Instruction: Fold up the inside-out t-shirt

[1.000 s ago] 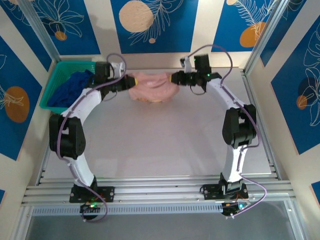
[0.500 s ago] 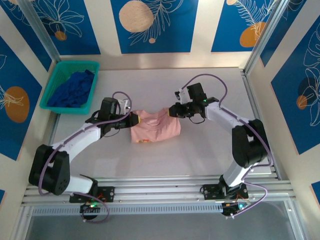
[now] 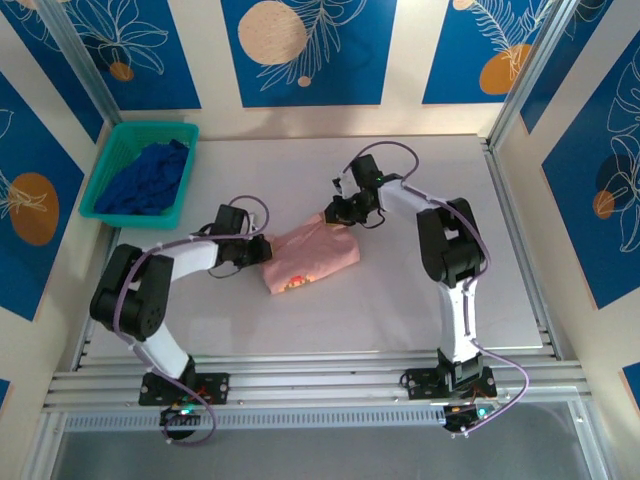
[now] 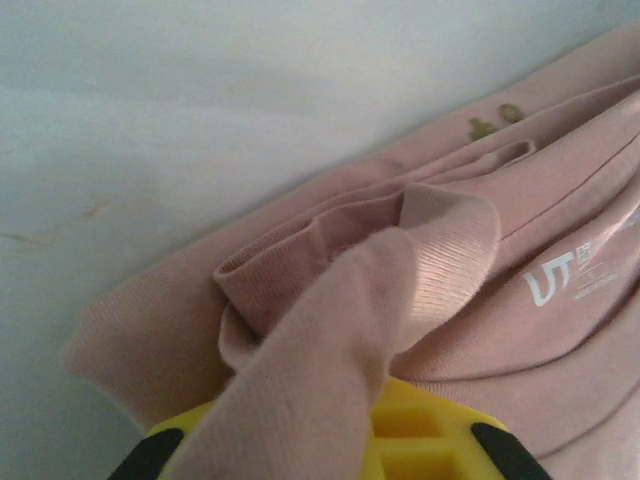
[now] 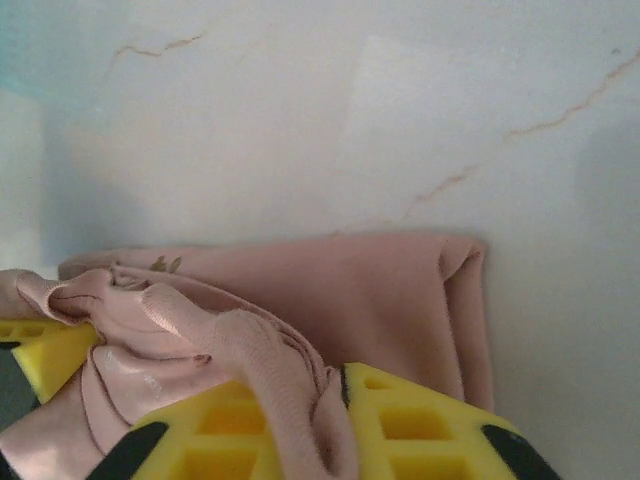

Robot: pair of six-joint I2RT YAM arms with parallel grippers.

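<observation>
Right hand [image 5: 255, 400] pinching, dusty-pink t-shirt [image 5: 400, 290] folded, rumpled

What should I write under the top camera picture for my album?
The left end effector and right end effector grip opposite ends of the folded pink t-shirt on the table.

**Top external view:** fixed camera above and behind the arm bases, angled down and forward, far enough back to take in the whole surface [image 3: 400, 300] and both arms.

**Left wrist view:** camera on the left arm, looking past the left end effector [image 4: 320, 450] at very close range onto the inside-out t-shirt [image 4: 500, 230].

**Right wrist view:** camera on the right arm, looking past the right end effector [image 5: 310, 430], equally close.

All three views share the t-shirt and the pale surface beside it. The two wrist cameras face it from opposite ends.
</observation>
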